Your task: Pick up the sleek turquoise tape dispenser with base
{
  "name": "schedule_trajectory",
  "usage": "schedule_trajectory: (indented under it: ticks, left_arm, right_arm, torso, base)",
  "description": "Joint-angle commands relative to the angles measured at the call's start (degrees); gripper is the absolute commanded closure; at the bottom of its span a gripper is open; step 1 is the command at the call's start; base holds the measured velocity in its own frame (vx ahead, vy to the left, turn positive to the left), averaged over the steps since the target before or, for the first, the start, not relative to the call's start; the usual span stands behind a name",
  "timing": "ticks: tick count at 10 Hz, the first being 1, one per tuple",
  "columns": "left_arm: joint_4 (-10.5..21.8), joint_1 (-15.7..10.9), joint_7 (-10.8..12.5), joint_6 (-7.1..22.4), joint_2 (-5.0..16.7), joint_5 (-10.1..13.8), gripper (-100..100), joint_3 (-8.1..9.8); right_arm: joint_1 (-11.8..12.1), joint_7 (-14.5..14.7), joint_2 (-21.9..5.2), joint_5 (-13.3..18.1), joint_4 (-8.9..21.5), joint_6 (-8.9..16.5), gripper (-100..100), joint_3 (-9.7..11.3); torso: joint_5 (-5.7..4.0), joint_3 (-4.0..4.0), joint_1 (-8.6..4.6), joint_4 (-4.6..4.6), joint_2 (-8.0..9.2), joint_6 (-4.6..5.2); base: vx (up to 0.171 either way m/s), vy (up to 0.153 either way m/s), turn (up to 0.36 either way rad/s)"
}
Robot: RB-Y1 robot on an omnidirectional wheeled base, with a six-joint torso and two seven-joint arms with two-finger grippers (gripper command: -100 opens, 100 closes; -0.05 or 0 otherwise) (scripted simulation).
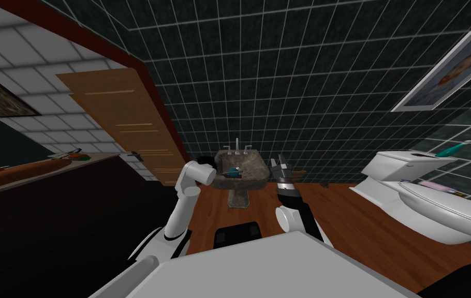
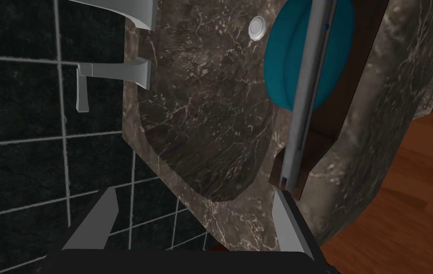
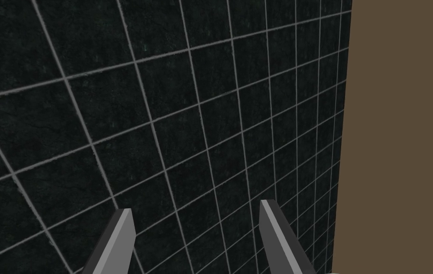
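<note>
- Brown veined stone sink (image 1: pixel 252 175) stands on a pedestal against the dark tiled wall. In the head view the turquoise tape dispenser (image 1: pixel 234 172) is a speck in its basin.
- Left arm (image 1: pixel 185 202) bends in to the basin's rim; right arm (image 1: pixel 294 207) is raised beside the sink.
- Left end effector (image 2: pixel 194 191) is spread wide and empty, one finger just beside the dispenser's dark brown base (image 2: pixel 322 142).
- Right end effector (image 3: pixel 194 206) is likewise wide and empty.
- The left wrist view adds a grey strip across the turquoise disc, near the drain (image 2: pixel 257 27).

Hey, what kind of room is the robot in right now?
Most likely a bathroom: a brown marbled pedestal sink with taps stands against the dark tiled wall, and a white toilet sits nearby.
</note>
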Motion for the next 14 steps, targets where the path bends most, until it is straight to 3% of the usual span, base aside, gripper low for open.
schedule_trajectory:
  ticks: [1,12,14]
  left_arm:
    - [1.6,-1.7,0.8,2.9,-0.3,0.3,-100,-0.98]
    - [8.9,-6.9,3.6,20.0,-0.4,2.6,-100,-4.72]
    - [8.6,-6.8,3.7,20.4,-0.4,2.6,-100,-4.88]
  right_arm:
    - [0.0,0.0,0.0,0.0,0.0,0.0,0,0.0]
    - [0.0,0.0,0.0,0.0,0.0,0.0,0,0.0]
    - [0.0,0.0,0.0,0.0,0.0,0.0,0,0.0]
  torso:
    - [0.00,0.00,0.00,0.00,0.00,0.00]
    - [-0.02,0.00,-0.11,0.00,0.00,0.00]
    - [-0.03,-0.02,-0.11,-0.01,-0.04,0.00]
  base:
    - [0.042,-0.070,-0.003]
    - [0.034,-0.068,0.008]
    - [0.029,-0.049,0.009]
